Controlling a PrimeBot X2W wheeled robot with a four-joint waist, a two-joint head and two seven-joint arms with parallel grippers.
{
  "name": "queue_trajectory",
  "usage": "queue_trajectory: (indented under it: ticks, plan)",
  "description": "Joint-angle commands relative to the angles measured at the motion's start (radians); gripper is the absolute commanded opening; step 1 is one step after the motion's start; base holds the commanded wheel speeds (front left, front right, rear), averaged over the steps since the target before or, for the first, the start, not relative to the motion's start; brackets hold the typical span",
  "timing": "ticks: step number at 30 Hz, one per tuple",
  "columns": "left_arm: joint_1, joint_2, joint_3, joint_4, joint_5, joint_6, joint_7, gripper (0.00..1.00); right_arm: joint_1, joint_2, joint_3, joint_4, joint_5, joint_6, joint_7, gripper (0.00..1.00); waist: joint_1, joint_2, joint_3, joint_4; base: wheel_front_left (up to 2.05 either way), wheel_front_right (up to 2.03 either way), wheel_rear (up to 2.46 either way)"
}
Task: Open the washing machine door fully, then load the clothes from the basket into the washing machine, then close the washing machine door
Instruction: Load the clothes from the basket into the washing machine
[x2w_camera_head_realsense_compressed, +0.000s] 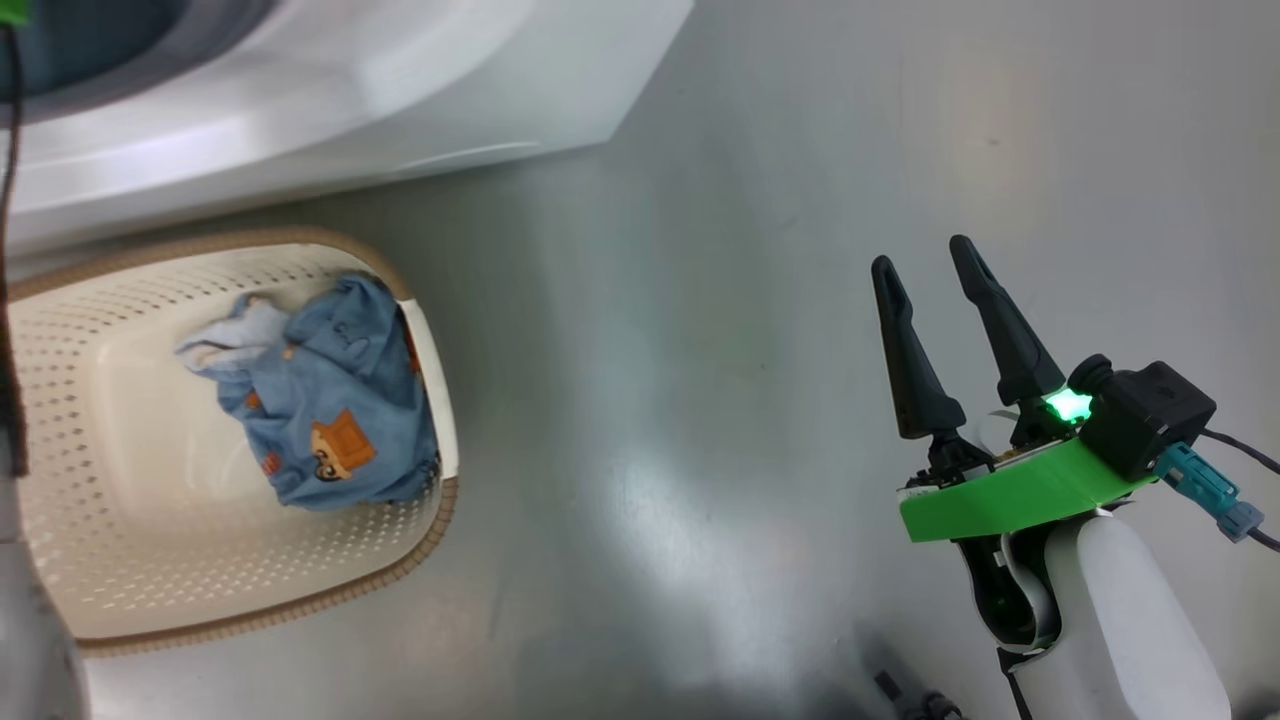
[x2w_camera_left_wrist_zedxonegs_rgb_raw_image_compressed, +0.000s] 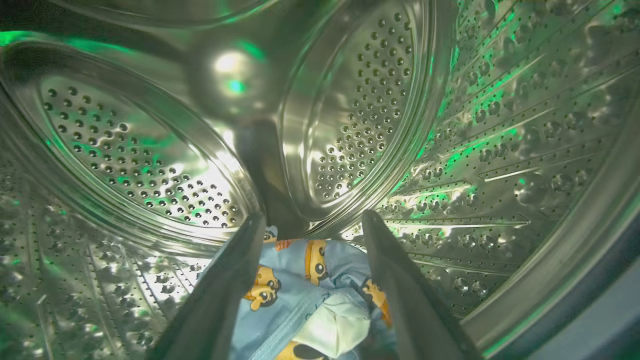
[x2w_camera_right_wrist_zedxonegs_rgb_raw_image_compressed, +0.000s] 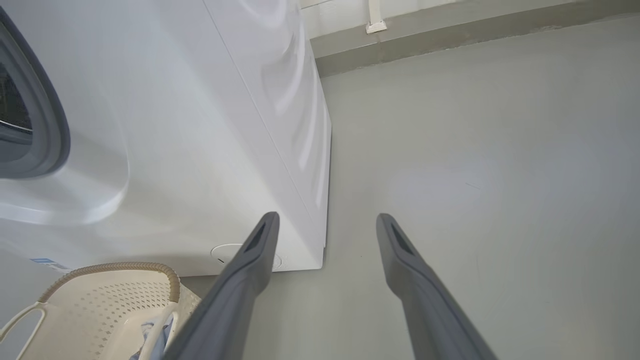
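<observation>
Steel drum (x2w_camera_left_wrist_zedxonegs_rgb_raw_image_compressed: 350, 125) walls are surrounding the left gripper (x2w_camera_left_wrist_zedxonegs_rgb_raw_image_compressed: 314, 217), which is reaching deep inside the washing machine (x2w_camera_head_realsense_compressed: 300, 90) with its fingers spread wide. A blue printed garment (x2w_camera_left_wrist_zedxonegs_rgb_raw_image_compressed: 300, 300) is lying loose on the drum floor between and beneath them, apparently pinched by neither. Just in front of the washing machine, the basket (x2w_camera_head_realsense_compressed: 150, 480) is sitting on the floor (x2w_camera_head_realsense_compressed: 700, 350) with another blue garment (x2w_camera_head_realsense_compressed: 330, 420) bunched inside it. The right gripper (x2w_camera_head_realsense_compressed: 922, 252) is hovering over bare floor off the washing machine's front corner, well apart from the basket, fingers wide and carrying nothing.

Loading looks partly done. To do it well, the left arm should be backing straight out through the washing machine's opening with its fingers kept apart, so no fabric is snagging and trailing over the grey seal (x2w_camera_right_wrist_zedxonegs_rgb_raw_image_compressed: 55, 125). Then it should be pinching the basket garment at a thick central fold, so the whole bundle is lifting together.
</observation>
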Motion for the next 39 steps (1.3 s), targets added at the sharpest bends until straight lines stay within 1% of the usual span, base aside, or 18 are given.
queue_trajectory:
  ticks: [1,7,16,19,22,29,39]
  plan:
    - [0.026,0.043,0.022,-0.033,-0.004,-0.002,-0.005,1.0,0.029,0.003,0.02,-0.016,-0.009,0.002,-0.005,1.0,0.0,-0.0001,-0.029,0.023,0.0,0.0,0.0]
    - [0.109,0.011,0.038,-0.064,-0.017,-0.002,-0.005,1.0,0.035,0.003,0.014,-0.006,-0.024,0.002,-0.005,1.0,0.0,-0.0001,-0.079,0.051,0.0,0.0,0.0]
    - [0.28,-0.041,0.067,-0.182,-0.021,-0.003,-0.005,1.0,0.056,0.003,0.005,0.016,-0.035,0.002,-0.005,1.0,0.0,-0.0001,-0.171,0.096,0.0,0.0,0.0]
    - [0.335,-0.056,0.073,-0.216,-0.005,-0.003,-0.005,1.0,0.066,0.003,0.002,0.025,-0.036,0.002,-0.005,1.0,0.0,-0.0001,-0.206,0.109,0.0,0.0,0.0]
    - [0.371,-0.066,0.075,-0.234,0.004,-0.003,-0.005,1.0,0.075,0.003,0.001,0.03,-0.035,0.002,-0.005,1.0,0.0,-0.0001,-0.23,0.116,0.0,0.0,0.0]
    - [0.496,-0.112,0.095,-0.296,0.011,-0.003,-0.005,1.0,0.11,0.003,-0.007,0.053,-0.035,0.002,-0.005,1.0,0.0,-0.0001,-0.318,0.134,0.0,0.0,0.0]
    - [0.693,-0.142,0.108,-0.377,0.021,-0.003,-0.005,1.0,0.17,0.003,-0.027,0.055,-0.042,0.002,-0.005,1.0,0.0,-0.0001,-0.434,0.143,0.0,0.0,0.0]
